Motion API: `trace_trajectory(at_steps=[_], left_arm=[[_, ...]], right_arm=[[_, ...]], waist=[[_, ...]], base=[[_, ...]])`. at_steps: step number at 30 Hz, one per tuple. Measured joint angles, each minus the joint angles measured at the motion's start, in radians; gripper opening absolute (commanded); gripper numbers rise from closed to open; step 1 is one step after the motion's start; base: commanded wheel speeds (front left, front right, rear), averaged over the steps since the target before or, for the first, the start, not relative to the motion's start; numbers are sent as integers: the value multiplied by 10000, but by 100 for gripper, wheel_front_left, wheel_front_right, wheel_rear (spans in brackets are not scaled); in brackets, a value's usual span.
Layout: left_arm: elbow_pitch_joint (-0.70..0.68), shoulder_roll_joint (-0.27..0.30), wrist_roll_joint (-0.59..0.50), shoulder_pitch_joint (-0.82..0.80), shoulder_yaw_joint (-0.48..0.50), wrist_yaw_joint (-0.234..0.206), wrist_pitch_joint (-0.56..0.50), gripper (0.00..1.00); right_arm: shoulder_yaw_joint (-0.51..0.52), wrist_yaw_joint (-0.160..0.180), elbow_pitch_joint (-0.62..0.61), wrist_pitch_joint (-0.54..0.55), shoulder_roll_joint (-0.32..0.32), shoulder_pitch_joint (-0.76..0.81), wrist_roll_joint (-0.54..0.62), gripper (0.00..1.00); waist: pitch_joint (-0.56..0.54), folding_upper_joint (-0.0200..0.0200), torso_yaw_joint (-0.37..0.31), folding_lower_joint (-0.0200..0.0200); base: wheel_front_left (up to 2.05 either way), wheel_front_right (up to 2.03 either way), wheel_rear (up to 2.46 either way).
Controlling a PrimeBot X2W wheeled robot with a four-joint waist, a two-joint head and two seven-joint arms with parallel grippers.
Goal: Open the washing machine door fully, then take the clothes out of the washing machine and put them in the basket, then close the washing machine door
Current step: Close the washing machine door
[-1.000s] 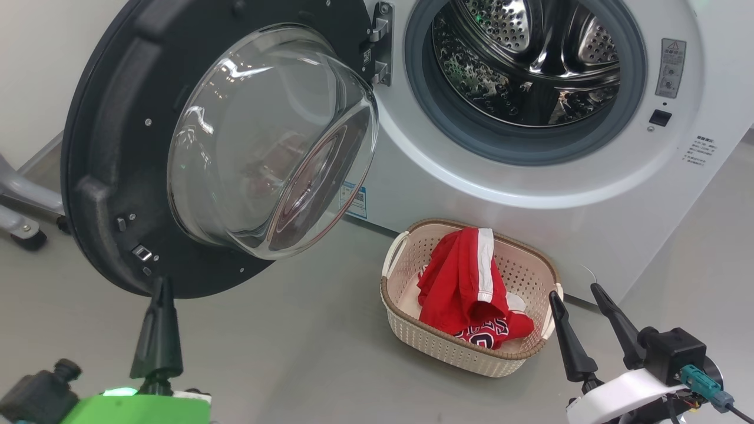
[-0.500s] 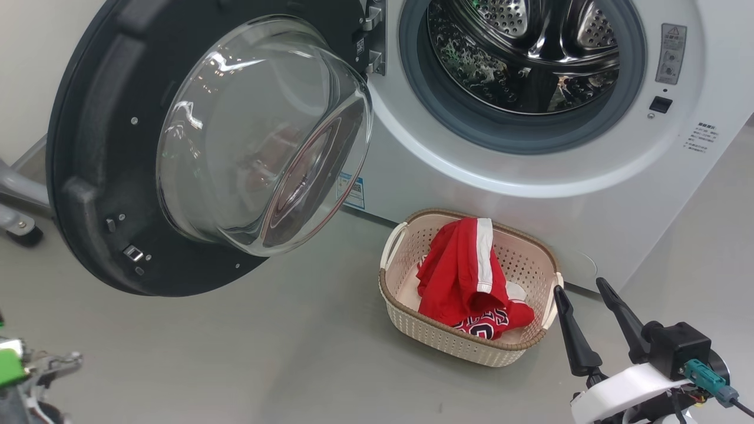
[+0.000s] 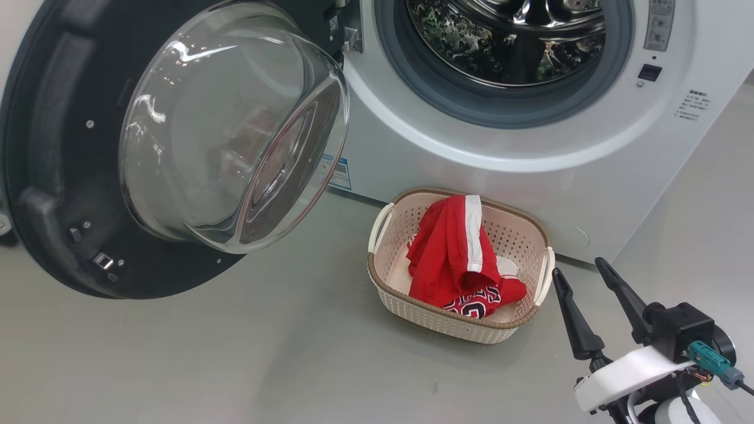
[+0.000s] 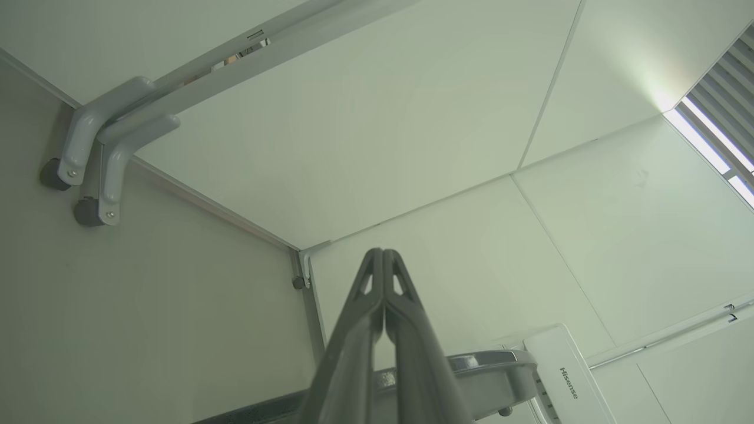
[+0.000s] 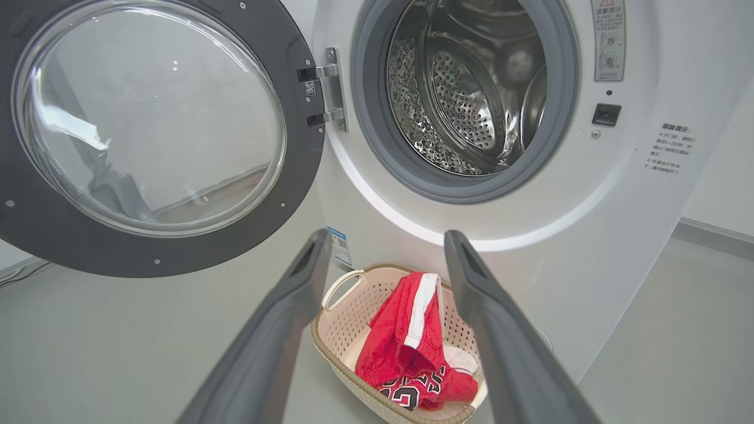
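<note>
Swinging the washing machine door [image 3: 177, 135] shut looks next; clothes [image 3: 456, 259] sit in the basket [image 3: 383, 282]. Your left claw [image 4: 383, 253] is pressed together and your right claw [image 3: 578, 266] is spread just beside the basket, so you might knock it.

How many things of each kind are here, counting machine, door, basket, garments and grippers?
Washing machine: 1
Washing machine door: 1
Basket: 1
Red garments: 2, shorts and jersey
Grippers: 2, left gripper shut, right gripper open
Total: 7
</note>
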State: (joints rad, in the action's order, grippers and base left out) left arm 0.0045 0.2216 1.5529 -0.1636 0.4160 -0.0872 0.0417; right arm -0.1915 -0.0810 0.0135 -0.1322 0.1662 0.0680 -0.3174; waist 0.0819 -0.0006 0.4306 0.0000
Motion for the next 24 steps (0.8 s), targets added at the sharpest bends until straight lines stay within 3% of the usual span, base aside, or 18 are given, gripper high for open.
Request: trace_trajectory(at_steps=[8,14,24], left_arm=[[1266,568,690,-1197,240,-173,-692,0],[1741,1028,686,-1837,-136,-215,-1081,0],[2431,1262,376,-2123,-871,-215,-1645,0]], right_arm=[[-13,-59,-234,140,184,-227,35,100],[33,-59,-324,213,247,-374,33,100],[176,-59,-401,213,314,-489,31,100]], waist=[[477,0,-395,0],[841,0,-662,0],[1291,0,-856,0]], base=[[0,0,0],[0,0,0],[0,0,0]])
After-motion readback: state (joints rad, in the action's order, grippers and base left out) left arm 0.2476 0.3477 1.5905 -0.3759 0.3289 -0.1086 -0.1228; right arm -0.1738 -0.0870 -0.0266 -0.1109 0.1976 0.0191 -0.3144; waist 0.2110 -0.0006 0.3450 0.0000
